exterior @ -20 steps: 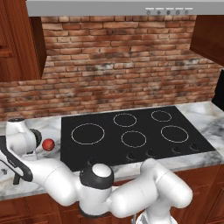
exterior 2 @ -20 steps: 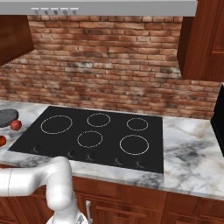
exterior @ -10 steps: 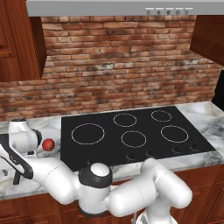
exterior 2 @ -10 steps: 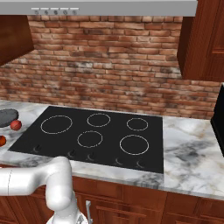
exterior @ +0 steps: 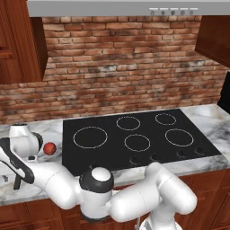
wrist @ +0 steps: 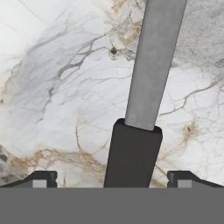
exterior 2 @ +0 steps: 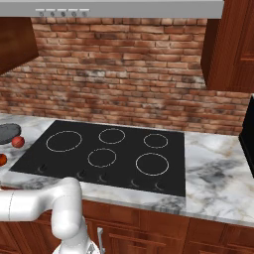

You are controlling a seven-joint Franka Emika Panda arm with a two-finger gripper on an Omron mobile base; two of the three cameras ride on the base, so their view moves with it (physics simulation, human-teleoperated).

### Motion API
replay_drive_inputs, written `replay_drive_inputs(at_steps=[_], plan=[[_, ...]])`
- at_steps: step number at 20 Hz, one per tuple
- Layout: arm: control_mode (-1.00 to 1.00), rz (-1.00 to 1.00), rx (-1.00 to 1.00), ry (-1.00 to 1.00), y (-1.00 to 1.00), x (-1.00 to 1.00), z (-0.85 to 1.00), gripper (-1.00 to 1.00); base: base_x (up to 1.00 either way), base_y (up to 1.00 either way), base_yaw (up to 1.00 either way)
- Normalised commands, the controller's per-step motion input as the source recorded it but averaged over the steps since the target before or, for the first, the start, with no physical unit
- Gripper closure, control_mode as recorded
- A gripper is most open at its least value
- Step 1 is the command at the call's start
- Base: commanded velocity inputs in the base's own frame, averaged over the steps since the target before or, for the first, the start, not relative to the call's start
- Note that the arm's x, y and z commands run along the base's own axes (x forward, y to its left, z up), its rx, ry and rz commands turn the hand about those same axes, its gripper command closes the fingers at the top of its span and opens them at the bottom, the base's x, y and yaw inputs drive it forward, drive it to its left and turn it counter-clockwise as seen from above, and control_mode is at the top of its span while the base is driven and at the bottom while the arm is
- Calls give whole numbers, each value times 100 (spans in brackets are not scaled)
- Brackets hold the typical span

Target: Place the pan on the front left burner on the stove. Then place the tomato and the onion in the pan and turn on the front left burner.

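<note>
The pan lies on the marble counter left of the stove. Its grey stem and black handle run up the hand view. My gripper is open just above the counter, one fingertip on each side of the black grip and clear of it. From the left base view, the gripper points down at the counter's left end. The onion sits beside the pan, and I also see the onion next to my wrist. The tomato lies nearer the front edge. The front left burner is bare.
A row of small dark knobs lines the stove's front edge. A brick wall stands behind, with wooden cabinets at both sides and a hood above. Bare marble counter lies right of the stove.
My hand has sunk a little toward the counter at the left. The jaws have stayed open. The pan and both balls have not moved.
</note>
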Motion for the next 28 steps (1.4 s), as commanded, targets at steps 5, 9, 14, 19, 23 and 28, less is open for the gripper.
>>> replay_drive_inputs(at_steps=[5,9,14,19,23,28], plan=[[-100,0,0,0,0,0,0,100,0,0,0],[-100,0,0,0,0,0,0,100,0,0,0],[-100,0,0,0,0,0,0,100,0,0,0],[-100,0,0,0,0,3,2,100,0,0,0],[-100,0,0,0,-1,0,25,100,0,0,0],[-100,0,2,0,-4,0,40,100,0,0,0]])
